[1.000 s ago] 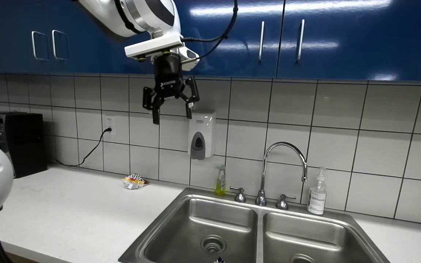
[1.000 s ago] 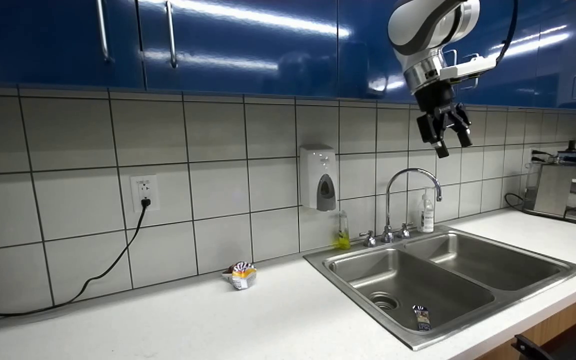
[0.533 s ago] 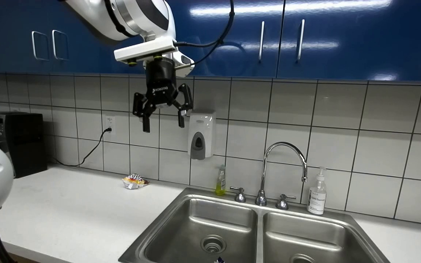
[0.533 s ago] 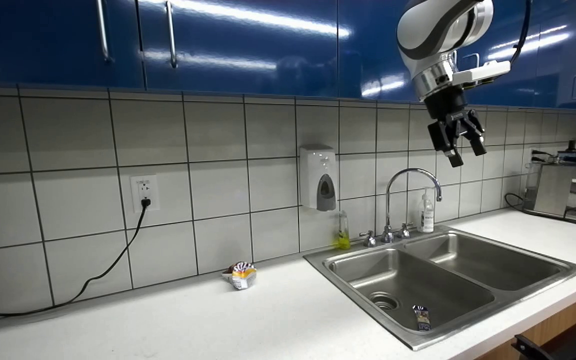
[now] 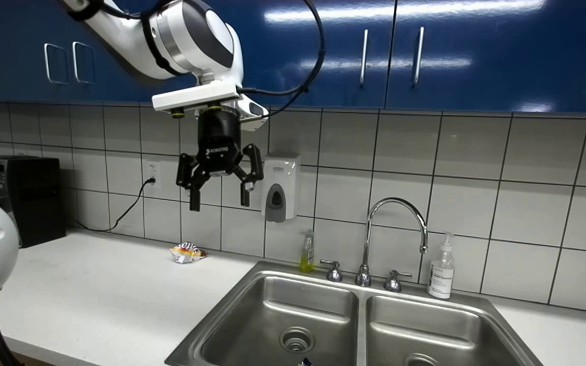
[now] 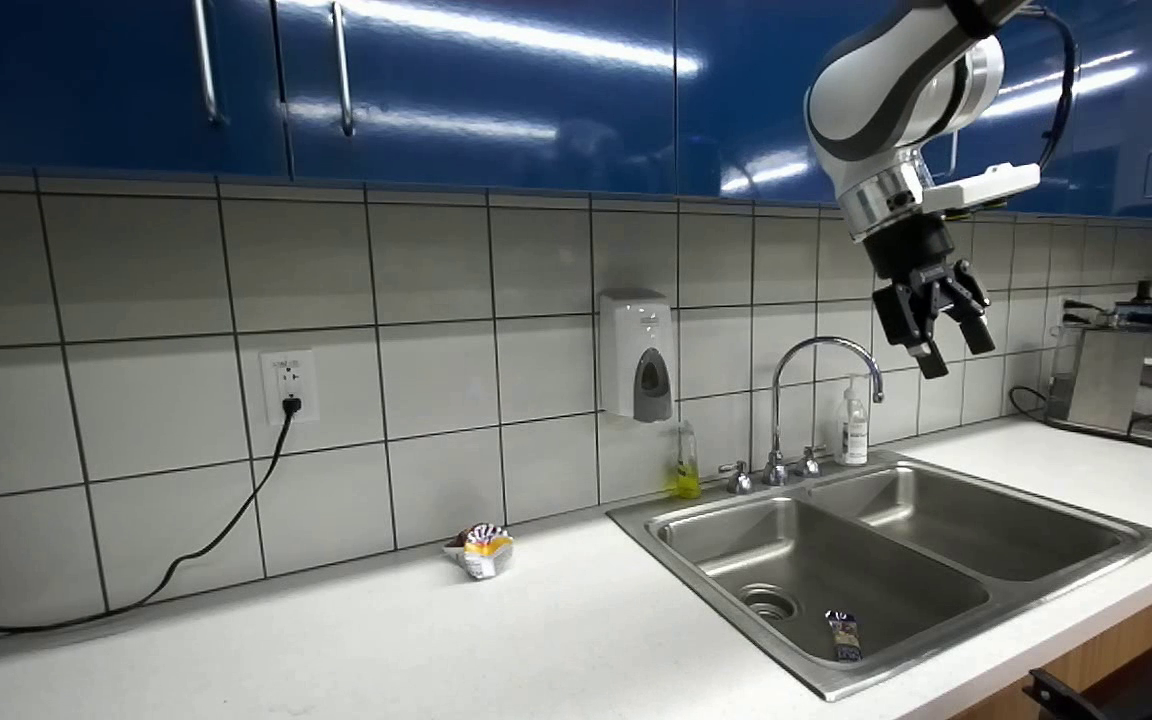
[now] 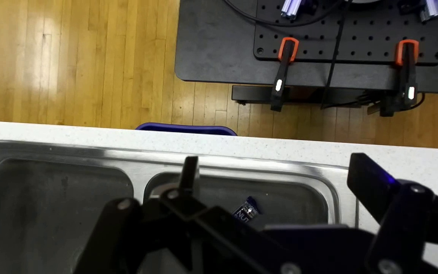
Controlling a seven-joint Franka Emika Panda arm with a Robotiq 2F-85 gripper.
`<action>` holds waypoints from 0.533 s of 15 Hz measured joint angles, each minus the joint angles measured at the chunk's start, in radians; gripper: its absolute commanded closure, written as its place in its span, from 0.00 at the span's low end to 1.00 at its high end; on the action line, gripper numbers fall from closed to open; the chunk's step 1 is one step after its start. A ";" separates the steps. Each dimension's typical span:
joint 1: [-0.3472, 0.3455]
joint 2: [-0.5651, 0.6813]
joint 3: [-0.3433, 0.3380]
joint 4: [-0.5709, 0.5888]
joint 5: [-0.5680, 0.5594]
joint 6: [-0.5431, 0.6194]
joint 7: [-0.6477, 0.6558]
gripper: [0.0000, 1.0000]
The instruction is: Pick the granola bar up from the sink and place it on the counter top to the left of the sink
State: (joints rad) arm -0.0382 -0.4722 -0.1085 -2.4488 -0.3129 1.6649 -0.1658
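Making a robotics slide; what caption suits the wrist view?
Open end effector above the double sink; the granola bar lies in the image's right-hand basin, partly hidden.

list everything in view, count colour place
counter top: 1, white, along the wall
sink: 1, silver, in the counter top
granola bar: 1, dark blue, in the sink
faucet: 1, chrome, sink rim
faucet handles: 2, chrome, sink rim
crumpled packet: 1, multicoloured, counter top
slim bottle: 1, yellow-green, left of faucet
pump bottle: 1, clear, right of faucet
dispenser: 1, white and grey, wall
outlet: 1, white, wall
cord: 1, black, in outlet
boxy machine: 1, black, counter top
coffee machine: 1, silver, counter top
cabinets: several, blue, above counter top
clamps: 2, black and orange, dark table
floor: 1, tan, wrist view
arm: 1, white, top of both exterior views
gripper: 1, black, midair, open
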 measured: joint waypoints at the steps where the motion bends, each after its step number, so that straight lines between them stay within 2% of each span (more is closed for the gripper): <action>1: 0.000 0.002 -0.003 -0.018 0.001 0.022 0.001 0.00; 8: 0.000 0.066 -0.012 -0.090 0.013 0.211 0.030 0.00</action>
State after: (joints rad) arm -0.0383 -0.4060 -0.1203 -2.5388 -0.2999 1.8763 -0.1361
